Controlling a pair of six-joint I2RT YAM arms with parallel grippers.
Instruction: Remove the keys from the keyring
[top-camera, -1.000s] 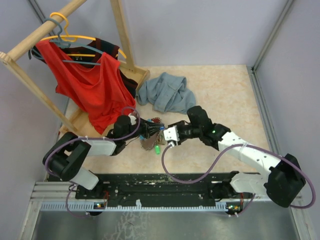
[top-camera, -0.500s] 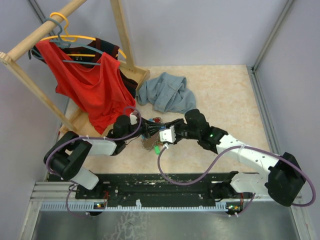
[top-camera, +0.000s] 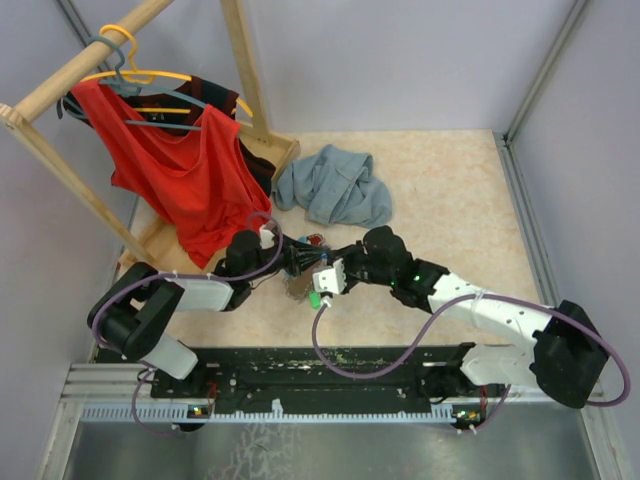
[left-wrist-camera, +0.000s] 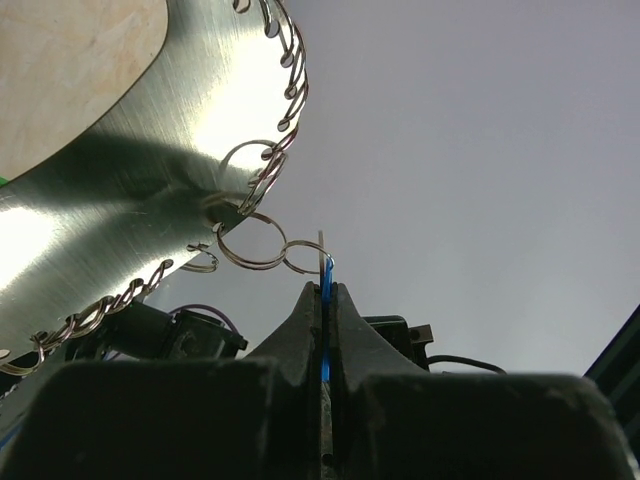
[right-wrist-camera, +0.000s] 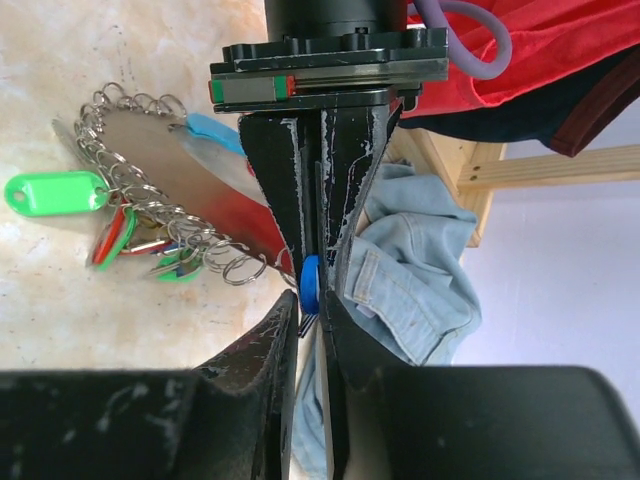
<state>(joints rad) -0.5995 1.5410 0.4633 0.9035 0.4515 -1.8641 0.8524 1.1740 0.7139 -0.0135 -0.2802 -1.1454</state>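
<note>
The keyring (right-wrist-camera: 150, 160) is a shiny grey plate with a light blue tab and a chain of small silvery rings. It hangs in the air between the arms (top-camera: 296, 287). Keys with red and green heads (right-wrist-camera: 120, 240) hang from the chain beside a green tag (right-wrist-camera: 55, 193). My left gripper (left-wrist-camera: 326, 285) is shut on a blue key (left-wrist-camera: 325, 292), which a small ring links to the plate (left-wrist-camera: 120, 180). My right gripper (right-wrist-camera: 312, 305) meets it head-on, its jaws drawn in round the same blue key head (right-wrist-camera: 310, 280). In the top view the left gripper (top-camera: 305, 262) and right gripper (top-camera: 326, 280) nearly touch.
A crumpled grey-blue denim garment (top-camera: 335, 185) lies behind the grippers. At the back left a wooden clothes rack (top-camera: 250, 70) carries a red shirt (top-camera: 185, 170) on hangers. Grey walls close the table in at the back and on the right.
My right arm has shifted slightly beside the left gripper, and its jaws have narrowed round the blue key head. The left gripper has stayed shut and still.
</note>
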